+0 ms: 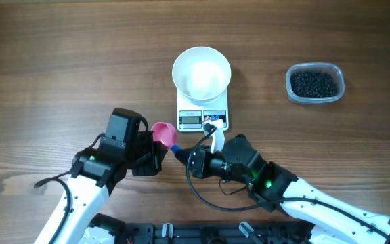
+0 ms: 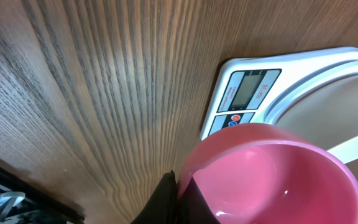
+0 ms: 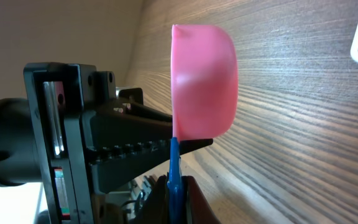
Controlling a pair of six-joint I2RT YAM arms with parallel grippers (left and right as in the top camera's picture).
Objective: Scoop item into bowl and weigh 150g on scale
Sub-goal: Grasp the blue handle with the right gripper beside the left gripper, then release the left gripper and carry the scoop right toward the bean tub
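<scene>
**Item.** The loose pile of tiny round black beads [image 1: 313, 83] lies in a small clear rounded-rectangle plastic tub [image 1: 315, 65]. It is well apart from both grippers, off to the right of the right gripper [image 3: 174, 198] and beyond it. None of the beads are in the round plain white bowl [image 1: 202, 76]. The bowl sits empty on the flat white rectangular kitchen scale [image 1: 203, 120], just beyond both grippers.

**Tool.** A pink plastic scoop [image 1: 164, 131] with a thin blue handle [image 3: 173, 158] is held between the two arms and is empty. Its long axis runs from the cup back toward the right gripper, which is pinched on the handle. The left gripper [image 2: 179, 196] is pressed together on the cup's rim.

**Judgement.** The right arm is nearer to the tub, so the scoop should travel with it once the left gripper lets go.

**Risk.** The two grips may pull against each other.
</scene>
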